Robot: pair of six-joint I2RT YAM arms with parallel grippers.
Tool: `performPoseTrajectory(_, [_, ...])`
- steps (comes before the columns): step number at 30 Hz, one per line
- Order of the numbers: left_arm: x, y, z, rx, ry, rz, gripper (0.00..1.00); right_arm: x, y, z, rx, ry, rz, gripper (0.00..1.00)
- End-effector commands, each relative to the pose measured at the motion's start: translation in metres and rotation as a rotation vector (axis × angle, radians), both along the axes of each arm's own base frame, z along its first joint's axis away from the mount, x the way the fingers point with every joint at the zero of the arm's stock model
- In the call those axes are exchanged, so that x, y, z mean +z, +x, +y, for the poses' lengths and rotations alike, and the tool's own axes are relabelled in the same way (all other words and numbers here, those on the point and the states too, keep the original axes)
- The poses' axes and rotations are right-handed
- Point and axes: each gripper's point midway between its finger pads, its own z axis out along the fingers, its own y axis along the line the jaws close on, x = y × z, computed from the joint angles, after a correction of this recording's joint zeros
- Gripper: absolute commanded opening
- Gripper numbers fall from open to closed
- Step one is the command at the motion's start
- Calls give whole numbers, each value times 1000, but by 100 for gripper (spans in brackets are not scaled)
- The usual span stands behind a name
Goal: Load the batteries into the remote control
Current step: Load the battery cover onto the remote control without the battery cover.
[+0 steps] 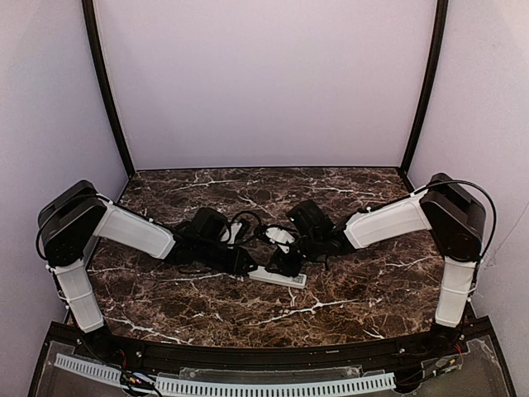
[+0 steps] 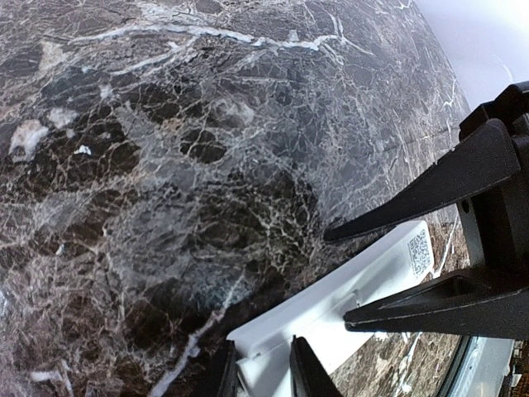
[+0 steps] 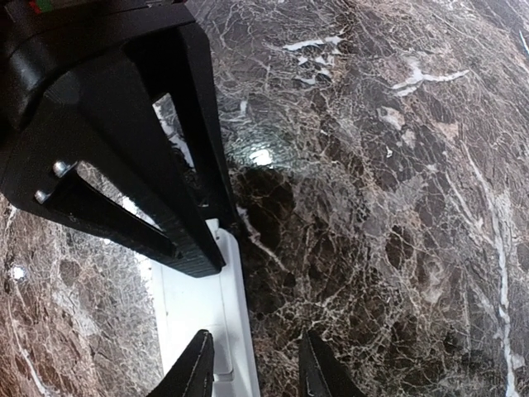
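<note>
The remote control is a slim white bar lying on the marble table, with both grippers meeting over it. In the left wrist view its back with a small code label faces up. My left gripper is part open at one end of the remote. The right gripper's black fingers reach in over the bar from the right. My right gripper straddles the remote's long edge with a gap showing, one finger over the bar and one over the table. The batteries are out of view.
The dark veined marble table is closed in by pale walls and two black posts. A black rail with a white slotted strip runs along the near edge. Black cables loop behind the wrists.
</note>
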Motion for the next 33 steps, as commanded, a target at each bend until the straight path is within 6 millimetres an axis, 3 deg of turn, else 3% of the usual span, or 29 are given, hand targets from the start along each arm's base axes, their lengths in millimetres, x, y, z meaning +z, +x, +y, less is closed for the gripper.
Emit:
performPoseTrajectory(1, [-23,-21,13,-11,95,66,23,-22,-6,-11,11,-62,37,33])
performPoseTrajectory(6, [-12,-14,23,39,96,35,29,-25,-9,-14,19,-74,38,31])
performPoseTrajectory(11, [-5,-9,30,54,108,3,29,-24,-10,-15,23,-74,37,30])
performPoseTrajectory(23, [-12,-15,16,-23,102,14,17,-24,-11,-14,28,-72,43,30])
performPoseTrajectory(33, [-27,-34,6,-86,125,68,9,-24,-12,-13,23,-67,49,30])
